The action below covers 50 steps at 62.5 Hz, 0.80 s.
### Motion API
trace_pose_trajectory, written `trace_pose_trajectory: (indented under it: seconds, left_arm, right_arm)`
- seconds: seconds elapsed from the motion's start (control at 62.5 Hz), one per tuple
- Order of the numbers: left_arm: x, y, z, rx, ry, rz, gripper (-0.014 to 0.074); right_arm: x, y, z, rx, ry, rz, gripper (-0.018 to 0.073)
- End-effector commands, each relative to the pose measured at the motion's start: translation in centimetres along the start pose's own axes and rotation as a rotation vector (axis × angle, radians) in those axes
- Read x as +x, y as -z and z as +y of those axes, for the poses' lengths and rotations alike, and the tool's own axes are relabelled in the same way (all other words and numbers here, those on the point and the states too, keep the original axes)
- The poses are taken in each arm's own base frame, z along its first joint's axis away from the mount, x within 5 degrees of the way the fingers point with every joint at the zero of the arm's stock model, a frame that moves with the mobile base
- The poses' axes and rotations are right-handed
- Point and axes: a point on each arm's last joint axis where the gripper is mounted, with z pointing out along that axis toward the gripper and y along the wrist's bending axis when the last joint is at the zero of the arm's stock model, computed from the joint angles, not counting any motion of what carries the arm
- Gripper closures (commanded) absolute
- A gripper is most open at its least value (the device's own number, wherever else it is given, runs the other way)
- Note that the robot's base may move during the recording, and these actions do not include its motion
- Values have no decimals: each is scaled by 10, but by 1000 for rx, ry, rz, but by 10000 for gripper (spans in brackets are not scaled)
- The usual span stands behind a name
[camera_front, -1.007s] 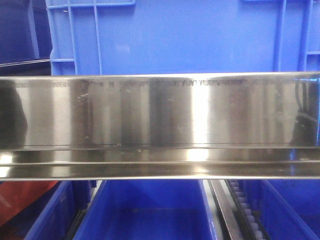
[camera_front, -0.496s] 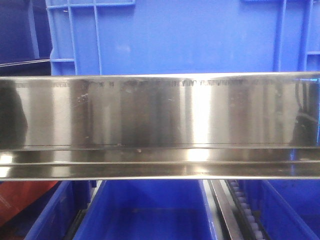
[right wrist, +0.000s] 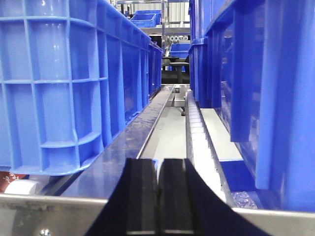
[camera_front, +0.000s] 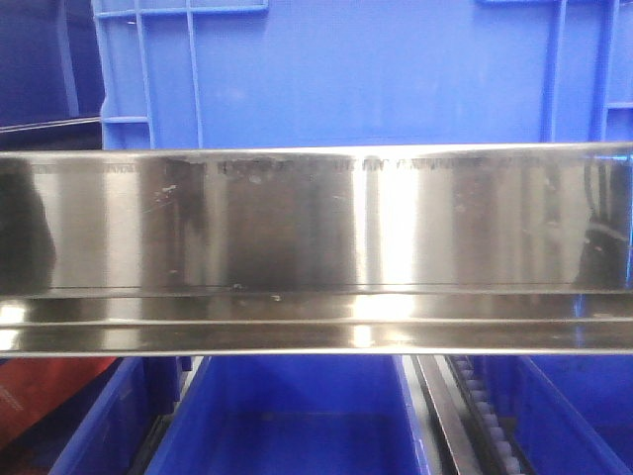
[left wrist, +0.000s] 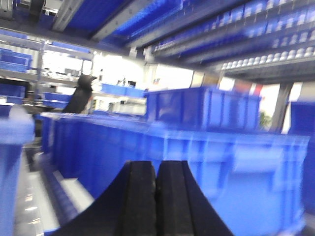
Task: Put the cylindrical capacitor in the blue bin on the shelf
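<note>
Exterior front-facing view is unchanged over the last second: shelf (camera_front: 316,223) rail, blue bins (camera_front: 297,416) below. Left gripper (left wrist: 156,196) and right gripper (right wrist: 157,196) are closed, empty; capacitor unseen.

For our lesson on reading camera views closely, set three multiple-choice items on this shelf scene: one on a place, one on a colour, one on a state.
1. In the front view, where does the steel rail sit relative to the bins?
A. Between an upper and lower bin
B. Above all bins
C. Below all bins

2. What colour are the bins?
A. Green
B. Blue
C. Yellow

3. How do the right gripper's fingers stand?
A. Wide apart
B. Pressed together, nothing between
C. Clamped on a capacitor

Answers: 1 A, the shelf rail crosses between the upper bin and lower bin. 2 B, every bin is blue. 3 B, the right gripper shows both fingers touching.
</note>
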Motion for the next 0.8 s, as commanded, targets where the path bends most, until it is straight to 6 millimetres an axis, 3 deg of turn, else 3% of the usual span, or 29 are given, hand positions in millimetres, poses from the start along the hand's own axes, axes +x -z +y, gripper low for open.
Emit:
trace_pose_trajectory:
  seconds: [0.0, 0.064, 0.336, 0.783]
  left_arm:
    - [16, 0, 3, -25, 20, 35, 708]
    - [29, 0, 6, -67, 56, 68, 708]
    - [70, 6, 22, -266, -84, 172, 708]
    - [67, 13, 33, -484, -203, 150, 708]
  right_arm:
    - [-1, 0, 0, 5, 6, -26, 727]
    - [-1, 0, 0, 5, 6, -26, 727]
    - [-1, 0, 0, 5, 6, -26, 727]
    - [-1, 0, 0, 5, 6, -26, 727]
